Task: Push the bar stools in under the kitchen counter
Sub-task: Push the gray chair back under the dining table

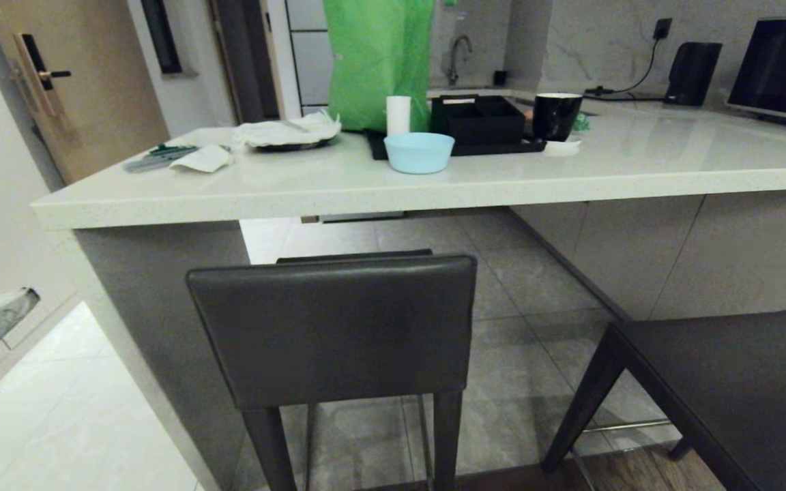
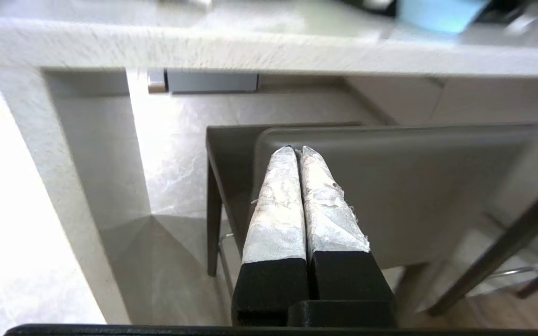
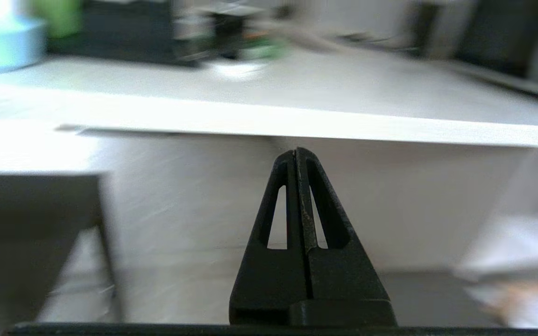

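Two bar stools stand before the kitchen counter (image 1: pixel 393 187), which serves here as the table. The left stool (image 1: pixel 331 327) faces the table's open underside with its low backrest toward the camera and its seat edge showing just behind the backrest, below the slab's front edge. The right stool (image 1: pixel 727 382) stands farther out from the table, turned at an angle, with its seat, one leg, part of another and a footrest bar in view.

On the table sit one pale blue bowl (image 1: pixel 419 151), one black tray (image 1: pixel 458 144) carrying a black box (image 1: pixel 478 117), one black mug (image 1: pixel 556 114), one white roll (image 1: pixel 398 114), one green bag (image 1: pixel 378 58) and a plate covered with white paper (image 1: pixel 287 131). What the bowl, the box and the mug hold cannot be told.

The left gripper (image 2: pixel 297 149) has its foil-wrapped jaws pressed together and holds nothing; in the left wrist view its tips show against the upper edge of the left stool's backrest, though contact cannot be told. In the head view, part of that arm shows at the left edge. The right gripper (image 3: pixel 295 151) also has its jaws together and empty, pointing toward the table's side panel below the slab.
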